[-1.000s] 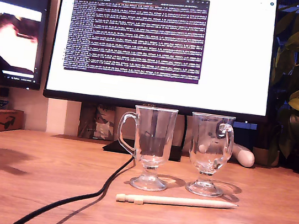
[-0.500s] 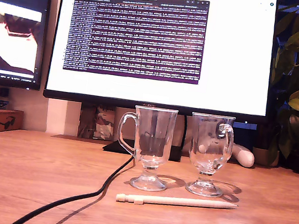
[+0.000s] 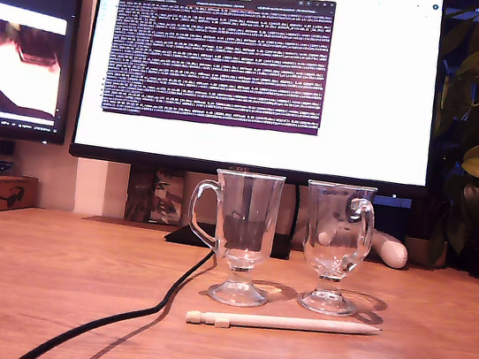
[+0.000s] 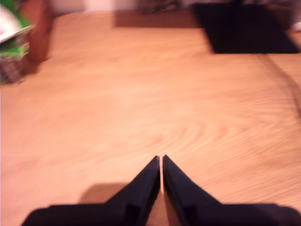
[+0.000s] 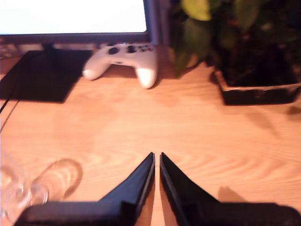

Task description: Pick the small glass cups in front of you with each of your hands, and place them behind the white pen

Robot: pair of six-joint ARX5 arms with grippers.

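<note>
Exterior view shows both glass cups, the first cup [image 3: 243, 236] and the second cup [image 3: 335, 247], standing upright just behind the white pen [image 3: 282, 324] on the wooden surface [image 3: 47, 277], so to me the placing looks done. You've got my first gripper [image 4: 161, 162] and my second gripper [image 5: 156, 159] with fingers pinched nearly together, holding nothing, hanging over bare wood clear of the glass.

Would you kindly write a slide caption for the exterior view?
Two glass cups stand just behind the white pen on a wooden desk.
</note>
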